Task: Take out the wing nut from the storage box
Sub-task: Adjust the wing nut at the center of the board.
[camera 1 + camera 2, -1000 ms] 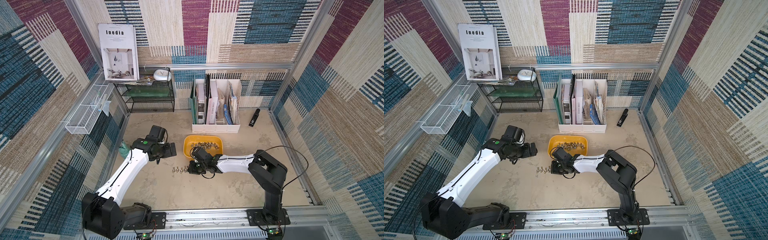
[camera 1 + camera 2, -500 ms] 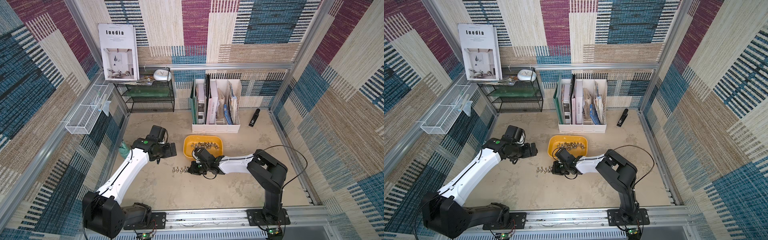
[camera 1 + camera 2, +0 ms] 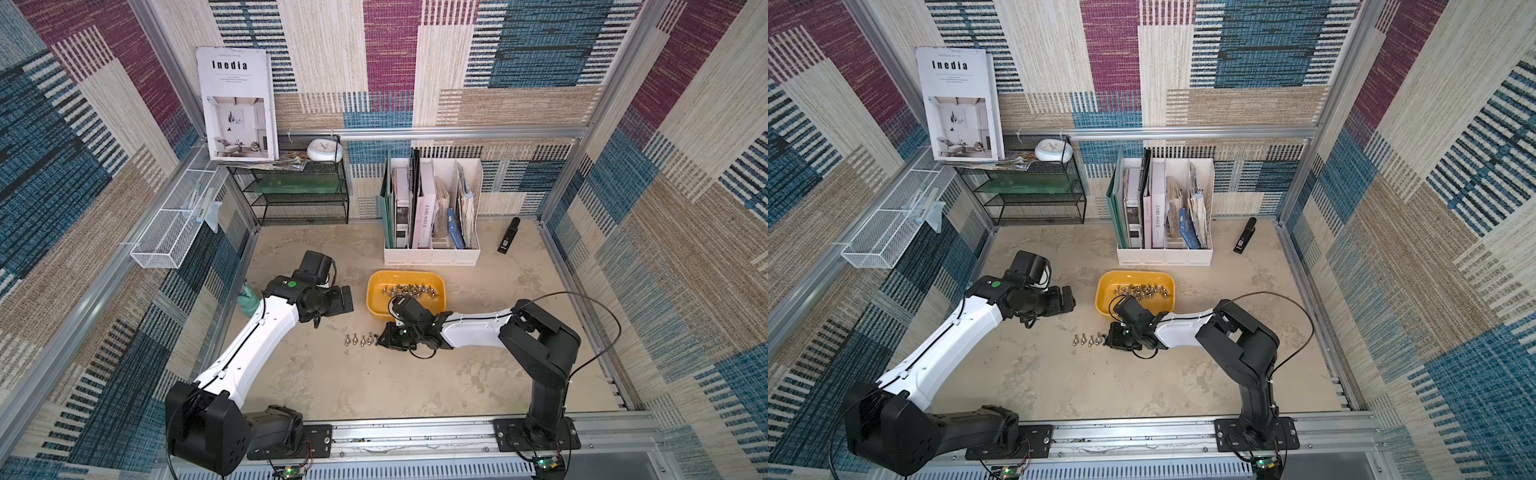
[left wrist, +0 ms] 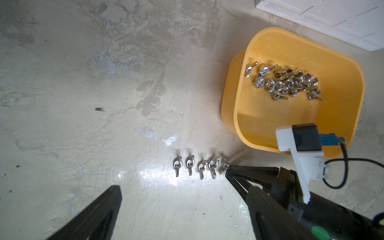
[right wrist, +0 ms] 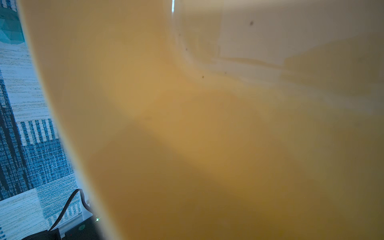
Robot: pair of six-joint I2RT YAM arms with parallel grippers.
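Left wrist view: right jaws low on the worktop (image 4: 83,87), tips nearly together at a wing nut (image 4: 224,166); clamped or loose, cannot tell. Nut at the end of a row of four others (image 4: 201,167), just outside the storage box (image 4: 227,99). Part fully, then lift straight up, without nudging the row. Left jaws wide apart, idle near the box.

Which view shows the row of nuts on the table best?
Left wrist: the nut row is close and sharp, five countable, the last at the right gripper tip. In both top views it is only tiny specks. Right wrist shows none, only yellow blur.
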